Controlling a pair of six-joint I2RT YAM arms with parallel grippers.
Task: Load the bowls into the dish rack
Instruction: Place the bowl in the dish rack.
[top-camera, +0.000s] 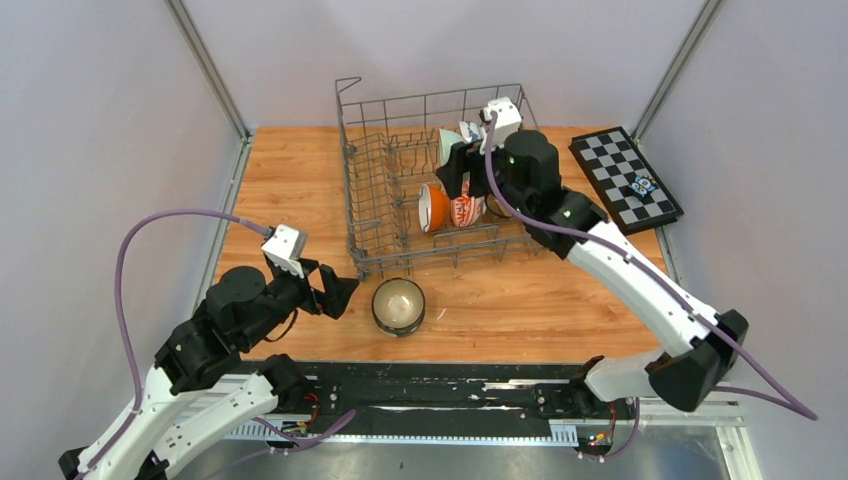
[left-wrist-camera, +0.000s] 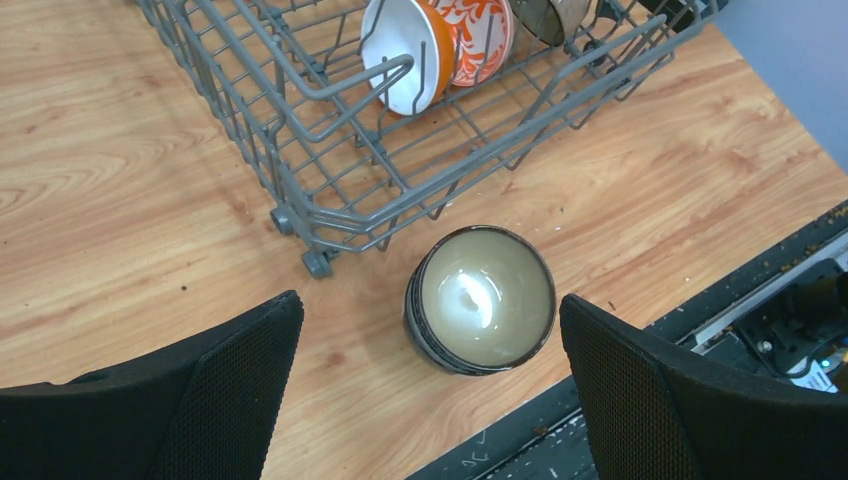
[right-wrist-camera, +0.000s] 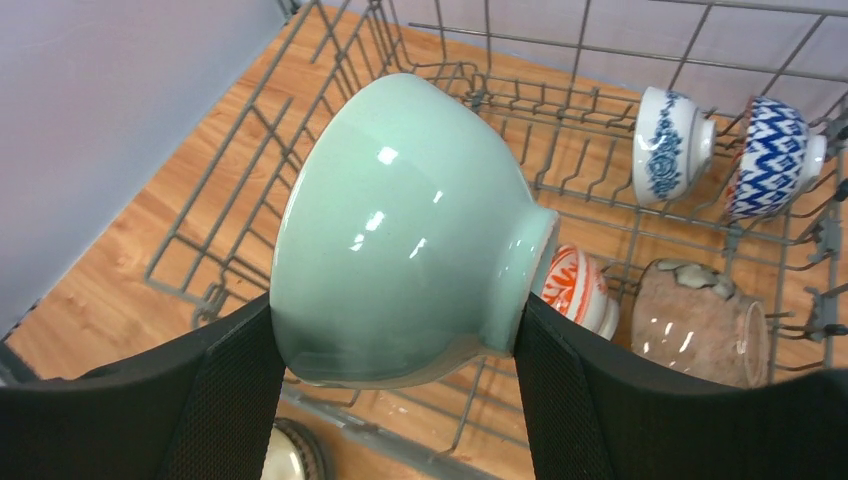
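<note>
The grey wire dish rack (top-camera: 440, 262) stands at the back middle of the table. An orange bowl (top-camera: 432, 207) and a red-white patterned bowl (top-camera: 466, 210) sit on edge inside it. My right gripper (right-wrist-camera: 395, 320) hangs over the rack, shut on a pale green bowl (right-wrist-camera: 400, 220) held on its side, one pad on the rim side and one at the foot. Two blue-white bowls (right-wrist-camera: 668, 143) lean at the rack's far side. A dark-rimmed beige bowl (left-wrist-camera: 482, 298) sits upright on the table before the rack. My left gripper (left-wrist-camera: 428, 310) hovers to the left of it, open, touching nothing.
A black-and-white chequered board (top-camera: 625, 178) lies at the back right with small pieces on it. A brownish mottled bowl (right-wrist-camera: 700, 320) also lies in the rack. The black rail (top-camera: 450, 385) runs along the table's near edge, close to the beige bowl.
</note>
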